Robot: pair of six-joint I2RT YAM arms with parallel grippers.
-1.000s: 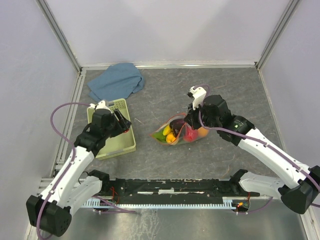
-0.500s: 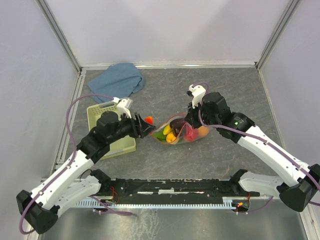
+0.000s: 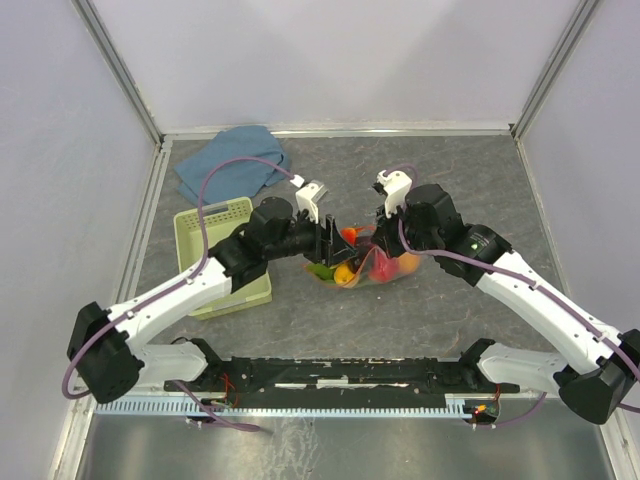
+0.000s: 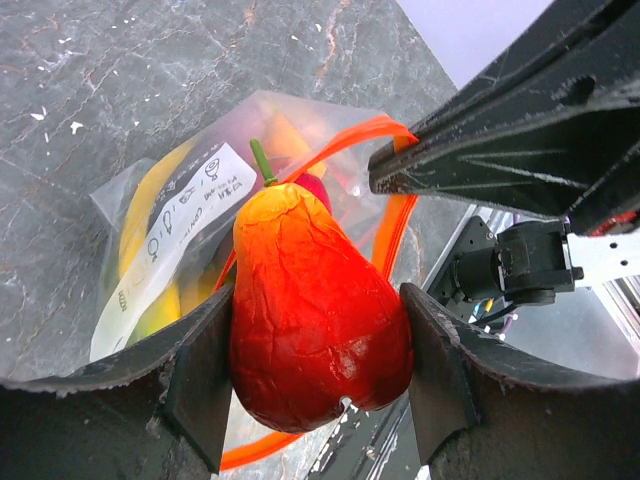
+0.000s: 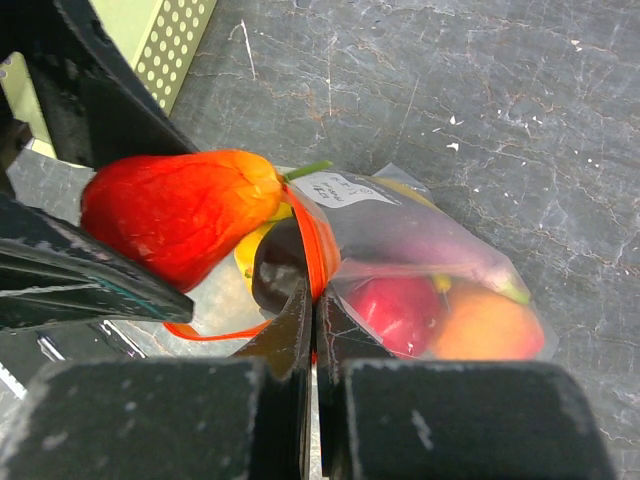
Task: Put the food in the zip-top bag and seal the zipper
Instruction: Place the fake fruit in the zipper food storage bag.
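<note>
Red-orange fruit (image 4: 315, 320) between left fingers (image 4: 195, 375)

Fruit (image 3: 349, 235) at bag (image 3: 390, 268) mouth; basket (image 3: 228, 212) left, cloth (image 3: 232, 163) behind basket.

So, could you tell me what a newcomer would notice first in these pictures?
A red-orange toy fruit, clamped in the left gripper, hangs at the open mouth of the clear bag, mid-scene from above. The right gripper pinches the bag's orange zipper, with more toy food inside.

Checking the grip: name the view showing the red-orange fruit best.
Left wrist: the red-orange fruit fills the frame, clamped in the left hand. Right wrist shows its side at the bag; top external, only a speck.
</note>
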